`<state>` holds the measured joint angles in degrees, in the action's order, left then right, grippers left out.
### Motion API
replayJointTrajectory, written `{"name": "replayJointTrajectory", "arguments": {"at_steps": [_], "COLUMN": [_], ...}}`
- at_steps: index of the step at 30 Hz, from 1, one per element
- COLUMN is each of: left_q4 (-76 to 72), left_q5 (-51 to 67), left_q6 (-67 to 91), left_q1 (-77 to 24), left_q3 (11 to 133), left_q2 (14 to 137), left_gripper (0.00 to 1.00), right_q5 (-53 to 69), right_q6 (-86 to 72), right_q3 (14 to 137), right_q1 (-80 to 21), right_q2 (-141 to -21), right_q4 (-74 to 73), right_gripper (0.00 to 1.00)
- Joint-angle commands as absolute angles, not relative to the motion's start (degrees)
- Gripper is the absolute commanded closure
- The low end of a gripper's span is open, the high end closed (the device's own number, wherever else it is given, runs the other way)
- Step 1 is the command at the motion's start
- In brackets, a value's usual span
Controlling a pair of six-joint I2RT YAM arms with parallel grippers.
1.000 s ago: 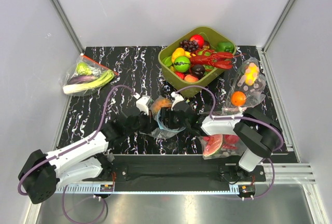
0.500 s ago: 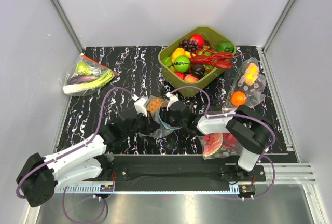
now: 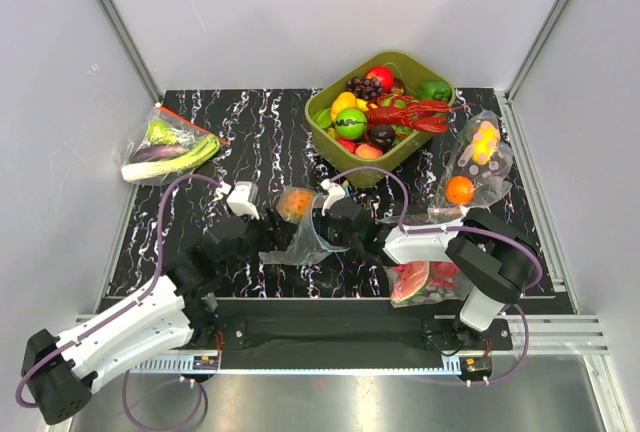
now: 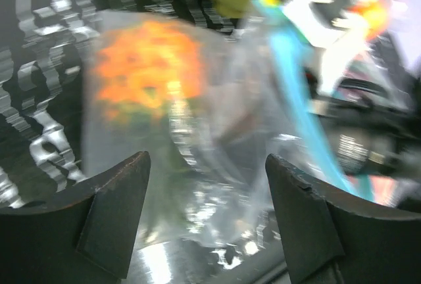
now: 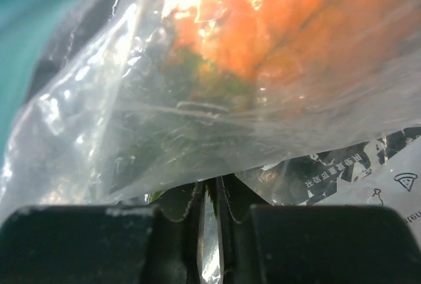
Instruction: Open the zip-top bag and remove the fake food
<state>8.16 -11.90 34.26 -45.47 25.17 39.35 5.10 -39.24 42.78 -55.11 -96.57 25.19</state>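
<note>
The zip-top bag [image 3: 298, 239] lies crumpled at mid-table, its teal zip strip [image 3: 322, 245] curving along the right side. Of the fake food only the bumpy orange pineapple [image 3: 293, 202] shows, still inside the bag. My left gripper [image 3: 240, 200] stands open just left of the bag, clear of it. In the left wrist view the bag [image 4: 217, 126] and pineapple [image 4: 148, 67] lie ahead of the open left gripper [image 4: 207, 165]. My right gripper [image 3: 322, 210] is shut on the bag's plastic [image 5: 197, 119] below the pineapple [image 5: 263, 21], its jaws nearly touching around a thin fold.
A green bin [image 3: 362, 174] with a red lobster [image 3: 412, 114] and several fruits stands at the back. A vegetable bag [image 3: 165, 147] lies far left, a fruit bag [image 3: 475, 167] at right, a watermelon bag [image 3: 425, 277] under my right arm.
My left gripper has opened, let go of the bag and drawn back to the left. My right gripper has moved in and closed on the bag.
</note>
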Motion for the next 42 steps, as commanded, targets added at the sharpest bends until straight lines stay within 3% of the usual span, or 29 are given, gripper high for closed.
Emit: {"name": "replayJointTrajectory", "arguments": {"at_steps": [1,9,12,16,17,20,23,26,36,42], "left_q4": [12.83,12.48,11.08,8.01,7.48,6.42,5.8,5.36,5.8,2.56], "left_q5": [-21.18,-20.74,-20.31,-17.67,-17.14,-15.65,-15.21,-14.94,-15.12,-11.26], "left_q6": [37.09,39.99,40.08,39.9,39.9,40.17,40.17,40.08,39.11,37.62], "left_q1": [-45.53,-45.26,-45.09,-45.0,-44.91,-44.91,-44.83,-44.74,-44.56,-44.65], "left_q3": [26.98,24.79,24.0,22.68,22.5,22.06,21.89,21.88,22.15,21.1], "left_q2": [41.03,45.79,45.97,46.75,46.84,47.99,49.22,50.09,49.57,49.48], "left_gripper": [0.23,0.23,0.28,0.49,0.6,0.78,0.92,1.0,1.0,1.0], "right_q5": [2.99,0.88,0.44,0.35,0.35,-0.61,-2.63,-4.57,-8.35,-3.35], "right_q6": [-38.23,-37.27,-36.83,-36.91,-36.83,-36.65,-35.95,-35.25,-34.28,-34.28], "right_q3": [42.37,41.66,41.57,41.22,41.22,41.04,40.78,40.17,39.2,40.95], "right_q1": [-55.64,-55.72,-55.55,-55.63,-55.55,-55.46,-55.2,-54.85,-53.09,-52.82], "right_q2": [-93.87,-91.15,-90.62,-90.44,-90.44,-88.95,-85.79,-83.07,-78.4,-81.99], "right_q4": [25.4,23.38,22.85,22.76,22.68,21.28,18.64,16.53,10.81,10.9], "right_gripper": [0.87,0.91,0.91,0.92,0.92,0.92,0.92,0.92,0.93,0.89]}}
